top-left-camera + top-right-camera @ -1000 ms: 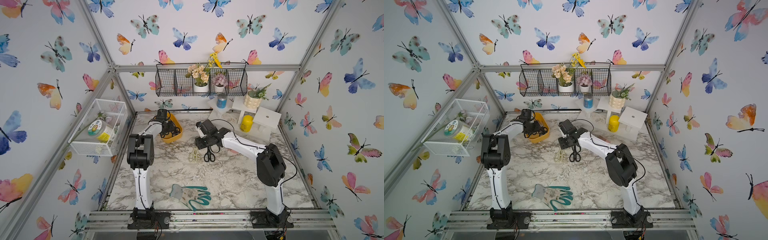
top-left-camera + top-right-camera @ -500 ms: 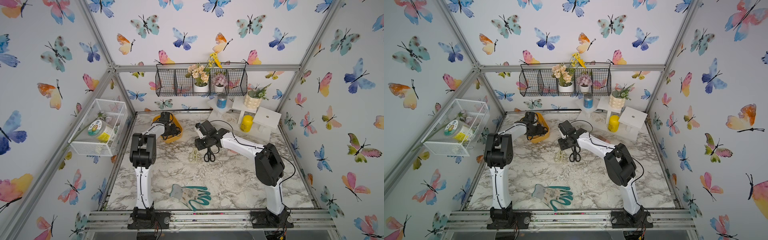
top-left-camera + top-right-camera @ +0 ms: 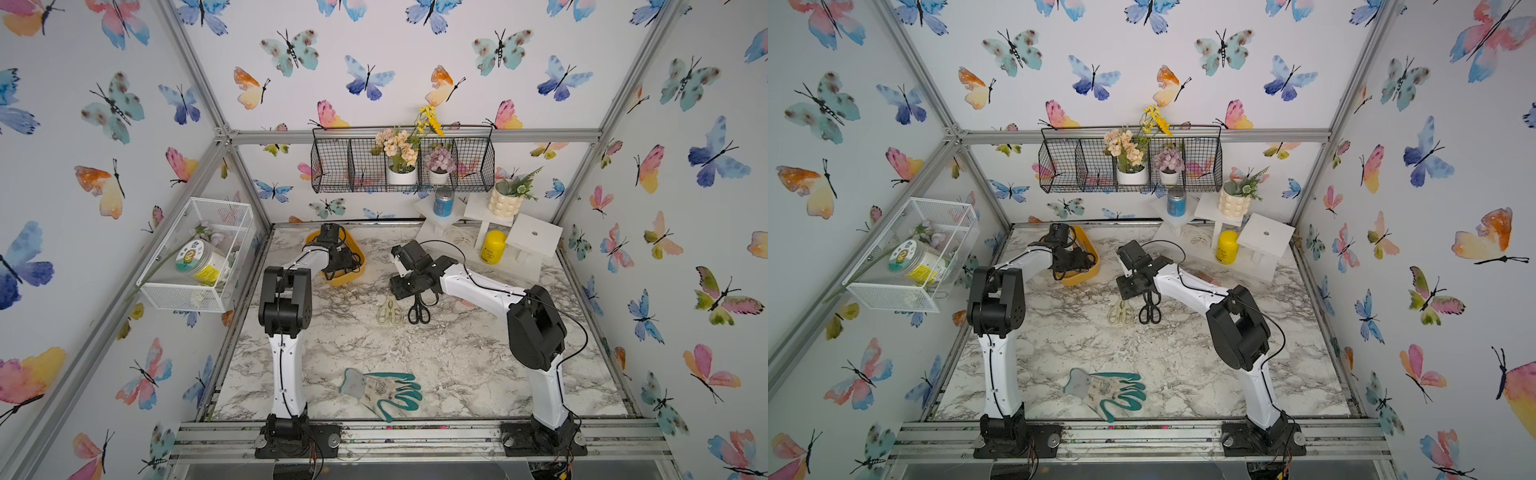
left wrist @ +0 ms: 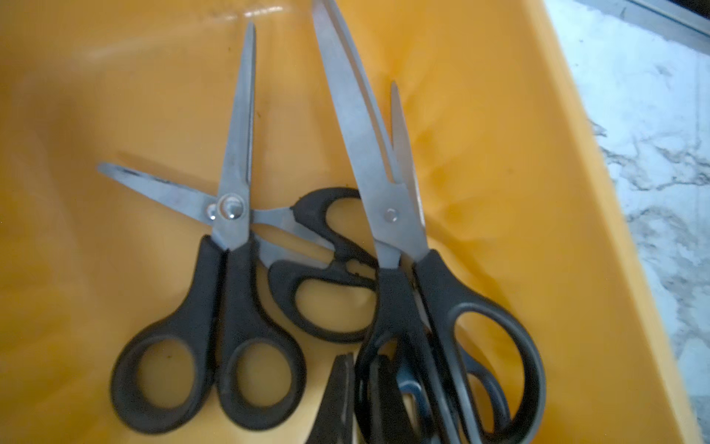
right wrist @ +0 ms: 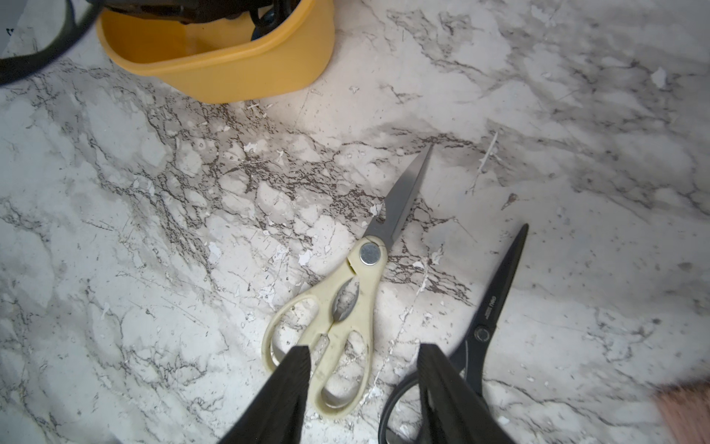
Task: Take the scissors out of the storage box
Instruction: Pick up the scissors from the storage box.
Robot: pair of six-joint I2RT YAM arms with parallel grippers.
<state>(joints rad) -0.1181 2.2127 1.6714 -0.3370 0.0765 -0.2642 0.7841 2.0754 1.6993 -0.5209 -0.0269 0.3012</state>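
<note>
I count three black-handled scissors (image 4: 230, 230) lying in the yellow storage box (image 4: 499, 115), with the largest pair (image 4: 384, 184) overlapping a smaller one. My left gripper (image 4: 360, 359) is down inside the box, pinched closed on that largest pair's handle loop. The cream shears (image 5: 345, 292) and an all-black pair (image 5: 493, 300) lie out on the marble table (image 5: 153, 192) (side by side). My right gripper (image 5: 363, 384) hangs over them, jaws apart and empty.
</note>
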